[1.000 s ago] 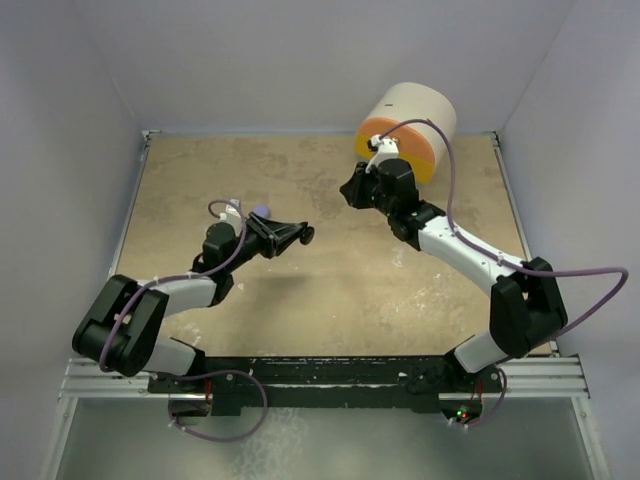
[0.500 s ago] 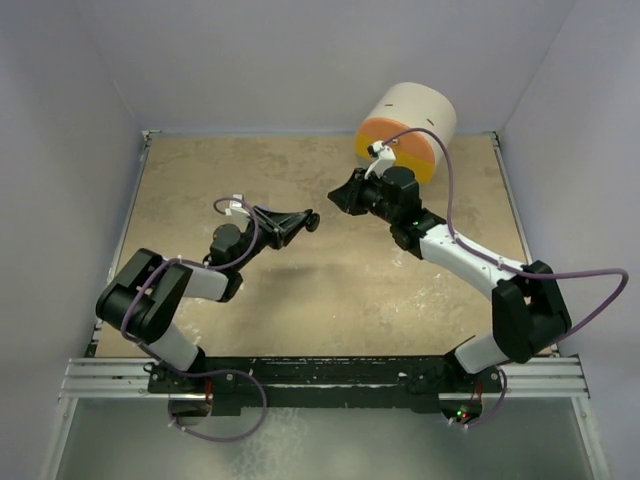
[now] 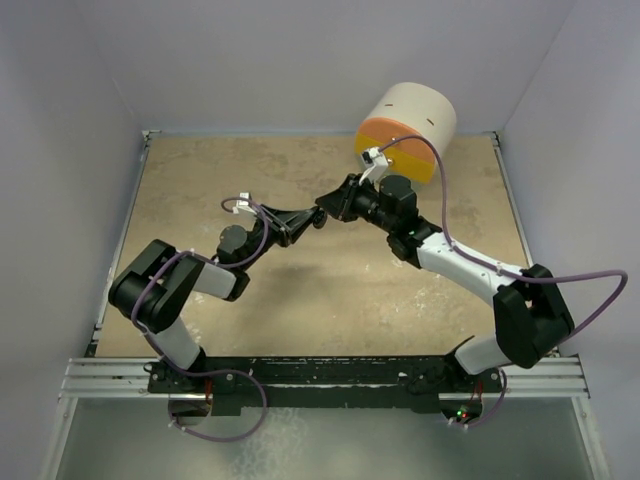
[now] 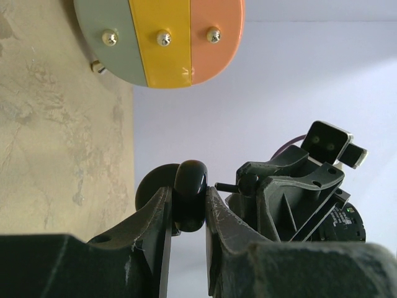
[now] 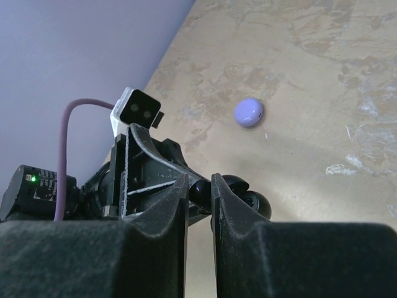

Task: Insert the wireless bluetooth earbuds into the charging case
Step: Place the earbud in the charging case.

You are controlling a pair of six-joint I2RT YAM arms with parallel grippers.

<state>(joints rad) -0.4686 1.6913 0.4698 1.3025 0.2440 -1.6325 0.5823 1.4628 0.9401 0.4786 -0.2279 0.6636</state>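
My left gripper (image 3: 311, 219) is shut on the black charging case (image 4: 190, 186) and holds it above the table's middle. The case's round lid (image 4: 147, 189) hangs open behind the left finger. My right gripper (image 3: 329, 207) meets it tip to tip. In the right wrist view my right gripper (image 5: 200, 180) is shut on a small glossy black bit, the black earbud (image 5: 200, 191), right at the open case (image 5: 253, 201). A thin black stub (image 4: 224, 185) points from the right gripper (image 4: 247, 181) at the case. I cannot pick out a lilac earbud for sure.
A pale lilac rounded piece (image 5: 249, 112), about as wide as a case half, lies on the table beyond the grippers. A cream cylinder (image 3: 408, 120) lies on its side at the back. Its striped green, yellow and orange face (image 4: 161, 40) points forward. Walls close three sides.
My left gripper has carried the case right and toward the back. My right gripper has swung left from the cylinder. The two tips now meet.
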